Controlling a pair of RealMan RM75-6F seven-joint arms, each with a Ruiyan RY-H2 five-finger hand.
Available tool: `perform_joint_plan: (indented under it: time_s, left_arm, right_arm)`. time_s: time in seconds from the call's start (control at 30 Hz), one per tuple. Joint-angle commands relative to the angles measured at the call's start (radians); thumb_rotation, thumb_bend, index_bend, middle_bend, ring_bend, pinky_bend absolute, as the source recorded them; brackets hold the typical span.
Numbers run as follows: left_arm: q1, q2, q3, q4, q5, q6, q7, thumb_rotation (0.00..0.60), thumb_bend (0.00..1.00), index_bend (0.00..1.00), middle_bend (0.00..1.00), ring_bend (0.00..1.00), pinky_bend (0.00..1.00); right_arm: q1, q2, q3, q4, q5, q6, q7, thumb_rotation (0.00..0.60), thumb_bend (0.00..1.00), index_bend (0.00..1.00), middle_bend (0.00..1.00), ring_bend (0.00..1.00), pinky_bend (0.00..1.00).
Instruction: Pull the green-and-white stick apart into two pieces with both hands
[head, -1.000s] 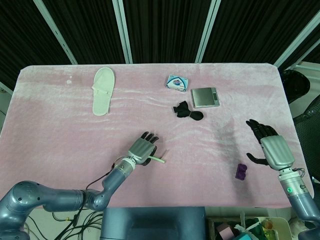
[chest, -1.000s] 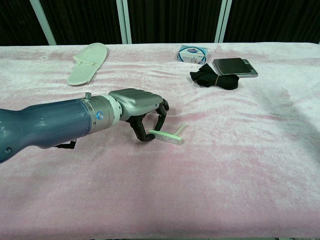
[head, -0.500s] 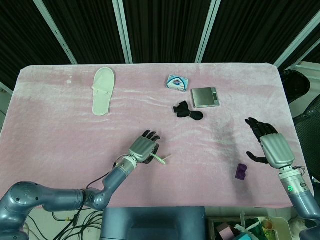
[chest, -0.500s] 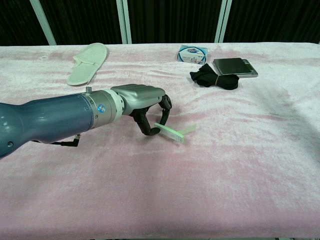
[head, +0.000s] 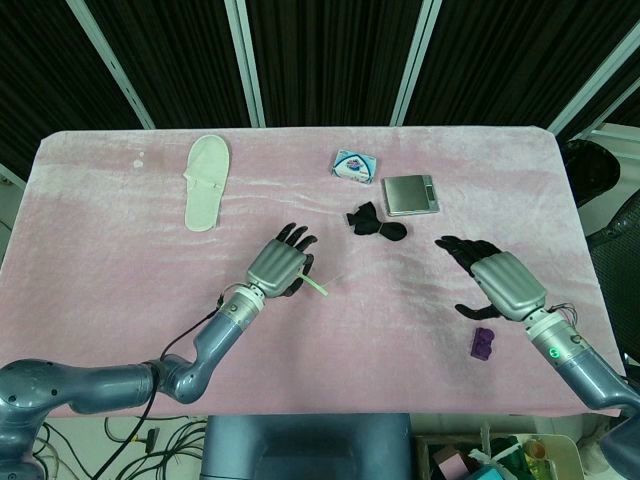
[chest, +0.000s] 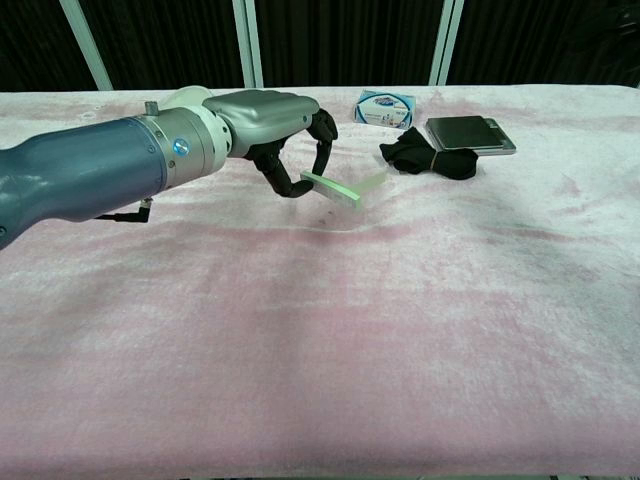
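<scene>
Pink-clothed desk (head: 120, 300) below, the left robot hand (chest: 270, 120) grips the thin green-and-white plastic stick (chest: 343, 189) aloft — right robot hand (head: 497, 281) spread, empty; pulling apart remains.

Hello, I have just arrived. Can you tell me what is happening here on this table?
The left hand holds the green-and-white stick by one end, lifted above the pink table. The right hand is open, empty and apart from the stick, so the pulling apart has not begun. A small purple object lies near the right hand.
</scene>
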Motion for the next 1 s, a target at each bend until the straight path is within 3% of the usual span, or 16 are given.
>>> perform_joint_plan:
  time_s: [0.03, 0.2, 0.63, 1.0]
  left_arm:
    - [-0.004, 0.008, -0.017, 0.001, -0.017, -0.018, -0.013, 0.6, 0.51, 0.6, 0.15, 0.0, 0.0]
    - [-0.005, 0.024, -0.04, -0.021, -0.027, -0.03, -0.043, 0.6, 0.51, 0.6, 0.15, 0.0, 0.0]
    - [-0.016, 0.045, -0.035, -0.062, -0.027, -0.022, -0.007, 0.6, 0.51, 0.61, 0.14, 0.0, 0.0]
    - [-0.027, 0.038, -0.037, -0.07, -0.03, -0.027, -0.009, 0.6, 0.51, 0.61, 0.14, 0.0, 0.0]
  right_arm:
    - [0.063, 0.009, 0.021, -0.027, 0.017, -0.082, 0.008, 0.6, 0.19, 0.01, 0.05, 0.12, 0.15]
    - [0.125, -0.043, 0.049, -0.031, 0.075, -0.144, -0.038, 0.6, 0.19, 0.04, 0.05, 0.12, 0.15]
    - [0.239, -0.195, 0.093, 0.006, 0.229, -0.222, -0.199, 0.6, 0.19, 0.1, 0.05, 0.12, 0.15]
    - [0.293, -0.282, 0.084, 0.053, 0.296, -0.24, -0.296, 0.6, 0.21, 0.26, 0.05, 0.12, 0.15]
